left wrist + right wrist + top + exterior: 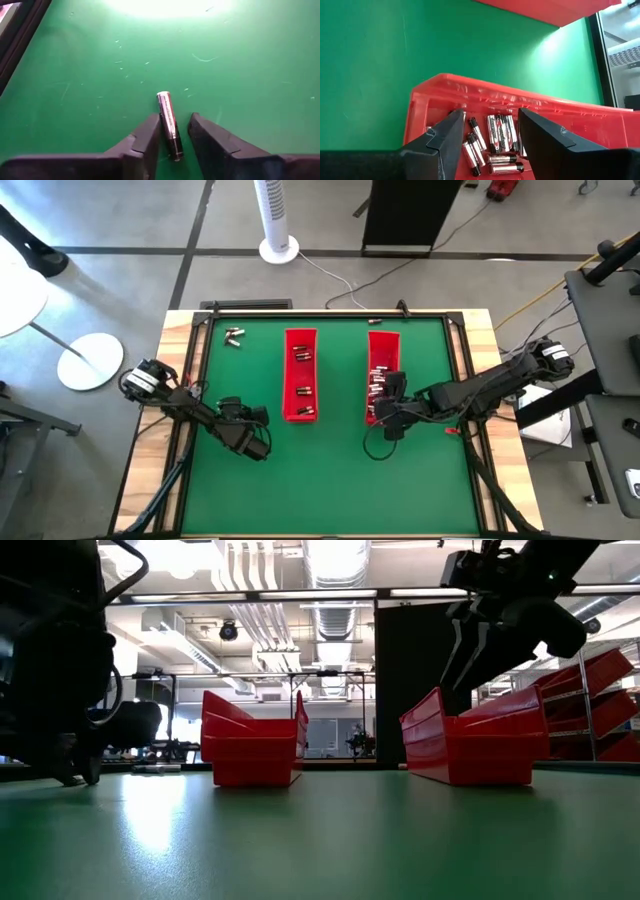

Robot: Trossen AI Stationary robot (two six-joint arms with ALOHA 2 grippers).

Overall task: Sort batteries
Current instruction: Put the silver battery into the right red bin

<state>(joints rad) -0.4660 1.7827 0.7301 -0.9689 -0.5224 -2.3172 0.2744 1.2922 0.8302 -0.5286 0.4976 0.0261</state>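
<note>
While most of the batteries already sit in the two red trays, we are not finished: a small cluster of loose batteries (234, 335) waits at the upper left of the mat in the high view. The left tray (300, 375) holds a few; the right tray (381, 350) holds a bigger pile (490, 145).

Our left gripper (172, 131) is low on the mat, left of centre in the high view, its fingers (145, 137) spread either side of one battery (169, 124), not yet pinching it as far as we can tell. Our right gripper (487, 132) hangs over the right tray's near end, fingers spread and holding nothing.

The mat (330, 470) lies bare between the trays. Beyond the table's top edge stand a white fan (277, 220) and a black cabinet (410, 215), clear of our work.
</note>
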